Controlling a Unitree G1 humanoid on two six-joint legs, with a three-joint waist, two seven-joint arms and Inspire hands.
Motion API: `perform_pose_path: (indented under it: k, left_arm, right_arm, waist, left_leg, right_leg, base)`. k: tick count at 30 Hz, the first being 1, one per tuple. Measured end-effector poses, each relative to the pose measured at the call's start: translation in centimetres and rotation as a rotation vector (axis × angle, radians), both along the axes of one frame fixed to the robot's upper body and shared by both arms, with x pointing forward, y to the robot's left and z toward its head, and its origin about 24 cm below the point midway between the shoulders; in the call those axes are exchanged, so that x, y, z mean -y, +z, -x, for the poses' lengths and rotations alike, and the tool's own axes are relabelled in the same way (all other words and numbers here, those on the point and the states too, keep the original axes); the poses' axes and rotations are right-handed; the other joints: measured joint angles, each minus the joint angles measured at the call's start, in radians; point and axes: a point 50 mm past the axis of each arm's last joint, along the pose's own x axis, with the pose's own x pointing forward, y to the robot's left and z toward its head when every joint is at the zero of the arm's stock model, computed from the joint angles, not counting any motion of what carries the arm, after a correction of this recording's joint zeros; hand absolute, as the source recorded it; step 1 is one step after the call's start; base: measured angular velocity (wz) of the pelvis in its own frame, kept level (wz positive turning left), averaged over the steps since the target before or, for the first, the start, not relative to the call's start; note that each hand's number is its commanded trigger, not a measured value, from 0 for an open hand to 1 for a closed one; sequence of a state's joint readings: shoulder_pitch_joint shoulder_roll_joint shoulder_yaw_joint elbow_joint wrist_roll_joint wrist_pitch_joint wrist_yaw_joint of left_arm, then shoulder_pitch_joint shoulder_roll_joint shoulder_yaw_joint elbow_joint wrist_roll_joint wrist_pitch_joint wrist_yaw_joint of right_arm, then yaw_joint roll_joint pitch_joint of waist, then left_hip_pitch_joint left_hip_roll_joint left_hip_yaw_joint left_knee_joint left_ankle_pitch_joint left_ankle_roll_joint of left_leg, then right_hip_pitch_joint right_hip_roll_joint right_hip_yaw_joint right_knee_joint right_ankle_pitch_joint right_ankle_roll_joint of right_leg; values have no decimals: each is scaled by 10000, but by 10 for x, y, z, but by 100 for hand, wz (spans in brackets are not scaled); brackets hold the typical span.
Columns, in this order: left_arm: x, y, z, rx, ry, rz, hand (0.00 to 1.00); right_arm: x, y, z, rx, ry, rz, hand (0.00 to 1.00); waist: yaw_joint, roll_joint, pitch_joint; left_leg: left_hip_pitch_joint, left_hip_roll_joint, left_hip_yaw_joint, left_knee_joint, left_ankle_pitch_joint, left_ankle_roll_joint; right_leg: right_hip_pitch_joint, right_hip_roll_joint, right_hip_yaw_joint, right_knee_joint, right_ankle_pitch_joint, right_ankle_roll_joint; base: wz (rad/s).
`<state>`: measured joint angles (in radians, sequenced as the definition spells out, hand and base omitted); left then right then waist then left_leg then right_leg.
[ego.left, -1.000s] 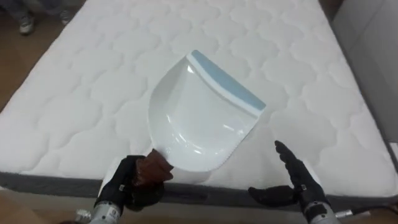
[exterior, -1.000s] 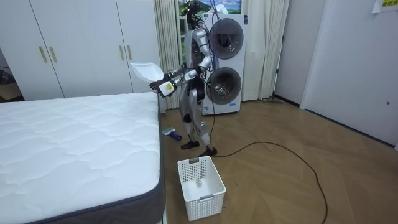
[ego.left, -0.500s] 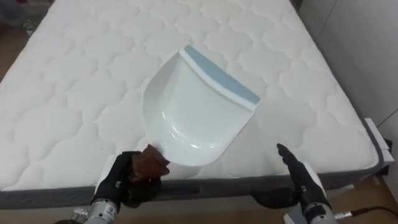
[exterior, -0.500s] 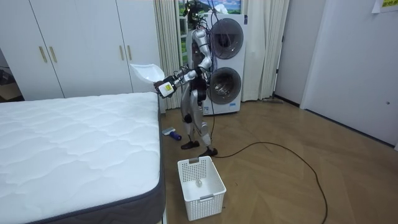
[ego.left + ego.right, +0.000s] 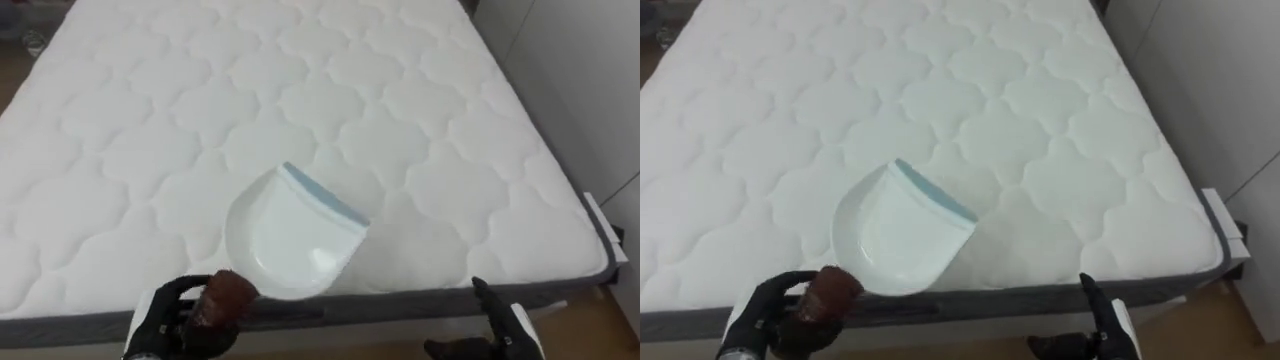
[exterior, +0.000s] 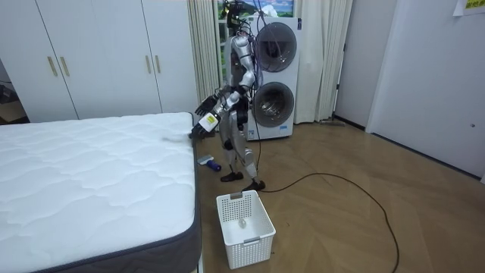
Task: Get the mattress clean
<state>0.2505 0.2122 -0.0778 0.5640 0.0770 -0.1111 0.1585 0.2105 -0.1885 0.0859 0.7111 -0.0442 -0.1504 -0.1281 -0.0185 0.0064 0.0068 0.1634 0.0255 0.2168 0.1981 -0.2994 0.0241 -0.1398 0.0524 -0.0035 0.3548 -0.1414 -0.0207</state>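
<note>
Left hand point(image 5: 172, 322) curls round the brown handle point(image 5: 228, 291) of a smooth white dustpan point(image 5: 290, 235), its blue-lipped scoop just ahead over the quilted mattress point(image 5: 400, 120); right hand point(image 5: 505, 335) spread, empty.

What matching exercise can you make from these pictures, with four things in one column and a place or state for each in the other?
Things:
1. dustpan
2. left hand
3. right hand
4. basket

Places or states:
A. stands on the wooden floor beside the mattress
B. open, fingers straight, holding nothing
C. round the brown handle
D. over the mattress, blue edge pointing away from the robot

Pairs: 1-D, 2-C, 3-B, 4-A.
</note>
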Motion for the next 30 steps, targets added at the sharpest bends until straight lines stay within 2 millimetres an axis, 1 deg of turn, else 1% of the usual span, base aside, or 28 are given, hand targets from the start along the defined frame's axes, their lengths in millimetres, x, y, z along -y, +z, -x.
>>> perform_pose_path:
  k: [5,7,11,13,17,20,22,23,25,28,30]
  left_arm:
    - [-8,-15,20,-816,1016,-53,0]
    - [-17,-21,28,-1104,2139,78,0]
    - [-34,-21,38,-1026,3878,105,0]
    - [-44,-19,42,-774,4921,155,0]
    - [-55,-18,51,-605,6254,59,0]
    - [-57,-23,61,-1005,6508,-106,0]
    - [-56,-30,76,-1704,6639,-232,0]
    - [-56,-32,80,-1884,6678,-247,0]
    - [-53,-37,97,-2592,6766,-288,0]
    - [-47,-43,112,-3423,6562,-81,0]
    - [-43,-46,118,-3983,6153,122,0]
  right_arm:
    - [3,-11,14,-778,-193,58,0]
    - [7,-17,23,-1259,-398,106,0]
    - [14,-21,38,-1732,-992,232,0]
    - [20,-23,45,-1913,-1423,412,0]
    - [26,-26,56,-2255,-1906,476,0]
    - [26,-27,60,-2489,-1945,477,0]
    - [26,-30,66,-2876,-1921,523,0]
    - [26,-31,67,-2980,-1868,528,0]
    - [23,-34,73,-3417,-1607,503,0]
    - [18,-38,80,-3894,-1491,259,0]
    - [15,-40,82,-4144,-1366,83,0]
  waist:
    - [-15,-64,-13]
    - [-12,-119,-29]
    - [29,-173,-42]
    - [35,-157,-32]
    - [165,-128,-29]
    - [225,-113,-39]
    - [230,-97,-43]
    - [230,-94,-43]
    - [241,-97,-39]
    - [237,-74,-26]
    - [232,-69,-23]
  left_leg:
    - [228,78,-70,-58,0,0]
    - [278,144,-95,-106,0,0]
    - [276,187,-92,-112,0,0]
    - [275,200,-93,-112,0,0]
    - [273,199,-91,-102,1,-3]
    - [285,195,-102,-125,-2,-8]
    - [292,196,-145,-170,-3,-10]
    - [293,198,-150,-179,-3,-10]
    - [320,209,-132,-254,-2,-12]
    - [315,215,-145,-302,3,-21]
    - [285,210,-143,-315,3,-21]
  right_leg:
    - [407,72,-72,-465,36,-38]
    - [535,129,-84,-656,89,-59]
    - [558,178,-157,-750,155,-126]
    - [565,171,-228,-765,171,-146]
    - [548,183,-213,-750,183,-165]
    - [548,190,-209,-780,184,-164]
    - [572,189,-238,-768,184,-163]
    - [578,191,-243,-777,184,-163]
    - [585,213,-229,-808,184,-163]
    - [555,206,-281,-792,184,-162]
    - [510,208,-286,-793,184,-161]
  base:
    - [-2]
    - [0]
    - [-3]
    - [0]
    - [0]
    - [0]
    - [5]
    - [4]
    - [0]
    - [0]
    - [0]
